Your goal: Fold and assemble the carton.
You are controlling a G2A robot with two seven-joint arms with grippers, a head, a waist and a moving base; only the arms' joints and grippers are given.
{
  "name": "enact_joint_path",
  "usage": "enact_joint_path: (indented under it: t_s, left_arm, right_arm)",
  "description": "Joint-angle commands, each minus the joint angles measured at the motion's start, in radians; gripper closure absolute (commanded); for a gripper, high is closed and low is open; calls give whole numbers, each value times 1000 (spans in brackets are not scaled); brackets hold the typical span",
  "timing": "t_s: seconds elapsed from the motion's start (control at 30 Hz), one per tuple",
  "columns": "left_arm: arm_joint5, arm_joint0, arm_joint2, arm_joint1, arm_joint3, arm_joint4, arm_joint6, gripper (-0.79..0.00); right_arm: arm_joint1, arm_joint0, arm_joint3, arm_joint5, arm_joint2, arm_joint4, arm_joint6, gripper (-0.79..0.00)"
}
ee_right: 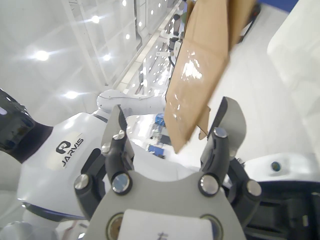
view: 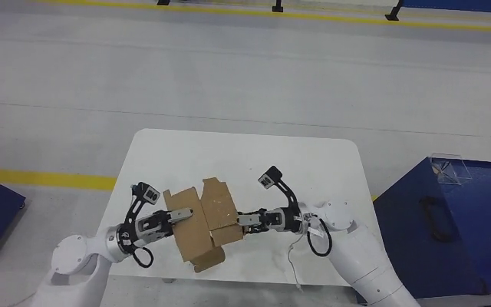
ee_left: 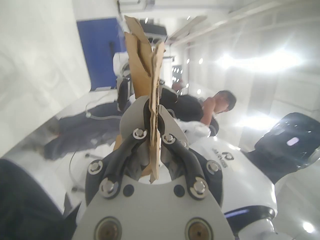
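Your left gripper pinches the likely light, bendy cardboard carton at lower centre; your right gripper gapes, so grip near a crease.

White surface, rounded corners, sits on grey floor; yellow floor stripe runs up to its left edge.

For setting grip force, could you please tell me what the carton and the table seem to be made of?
Carton: brown corrugated cardboard, judging by its layered, fluted edge; shiny patches on one face suggest tape or coating.
Table: smooth matte white top, perhaps laminate; unclear.
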Motion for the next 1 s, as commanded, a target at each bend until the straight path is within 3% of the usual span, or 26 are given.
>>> enact_joint_path:
  t_s: [0.0,0.2,0.37,0.47,0.5,0.53,0.57,0.6,0.67,0.77,0.8,0.97]
  left_arm:
    - [-98,-8,44,-15,26,-71,99,0]
    - [-242,-46,191,-63,98,-356,177,0]
    - [-251,-73,284,-88,142,-451,136,0]
    - [-257,-85,312,-97,164,-447,124,0]
    - [-255,-88,321,-99,170,-443,121,0]
    - [-257,-91,326,-101,175,-443,120,0]
    - [-254,-93,331,-103,179,-443,115,0]
    - [-250,-96,333,-104,183,-442,112,0]
    - [-249,-99,333,-106,188,-444,109,0]
    - [-242,-99,330,-109,190,-451,101,0]
    - [-242,-98,328,-109,190,-451,99,0]
    - [-245,-95,319,-113,195,-451,96,0]
  right_arm:
    - [13,-39,-51,-68,55,-64,-34,-785]
    - [32,-134,-165,-196,142,-264,-167,-785]
    - [30,-183,-226,-223,137,-462,-333,-785]
    - [28,-198,-245,-235,120,-479,-372,-785]
    - [28,-200,-247,-237,117,-480,-378,-717]
    - [28,-201,-247,-235,115,-485,-383,-566]
    - [28,-200,-248,-232,112,-492,-390,-486]
    - [27,-200,-249,-232,109,-496,-397,-437]
    - [26,-200,-250,-237,97,-487,-404,-268]
    - [25,-197,-248,-241,85,-493,-411,-108]
    - [25,-197,-249,-241,81,-495,-414,0]
    - [27,-203,-258,-252,79,-523,-441,0]
